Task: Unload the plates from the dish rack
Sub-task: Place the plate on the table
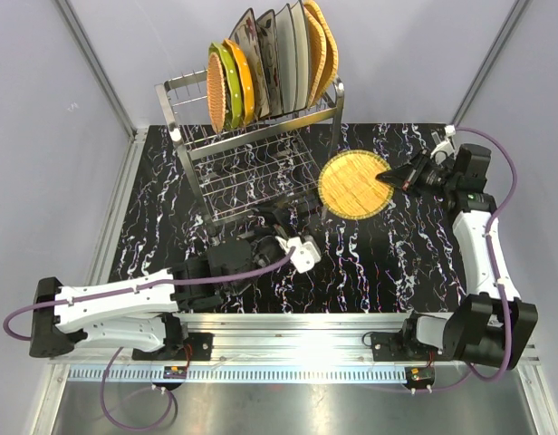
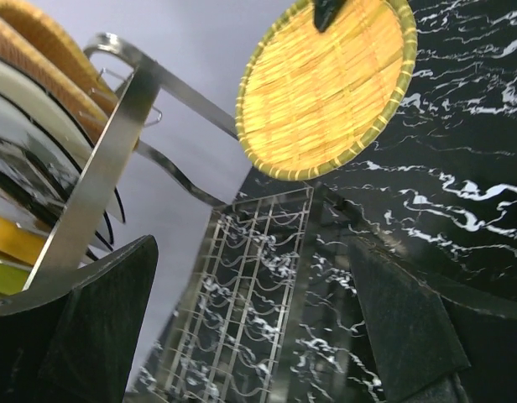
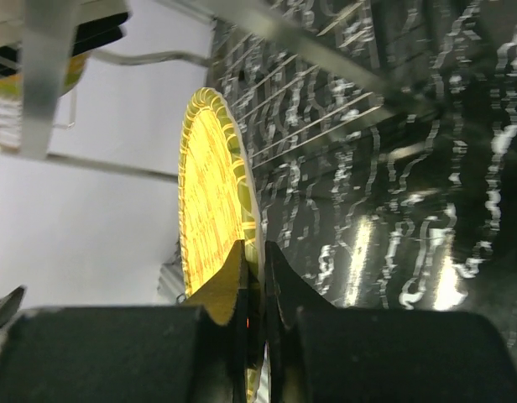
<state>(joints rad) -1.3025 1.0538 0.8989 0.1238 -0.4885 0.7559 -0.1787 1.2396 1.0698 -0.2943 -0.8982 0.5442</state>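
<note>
The right jaws are clamped on the rim of the round woven plate (image 1: 351, 186) near the worktop's (image 1: 397, 263) far edge. The left jaws gape wide beside the dish rack (image 1: 252, 154), where the other plates (image 1: 270, 63) stand upright.

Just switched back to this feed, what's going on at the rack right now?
The right end effector is shut on the rim of a round woven yellow plate, holding it over the black marbled table just right of the dish rack. The left end effector is open and holds nothing, high in front of the rack. A row of plates stands upright in the rack's top tier, not yet unloaded.
</note>
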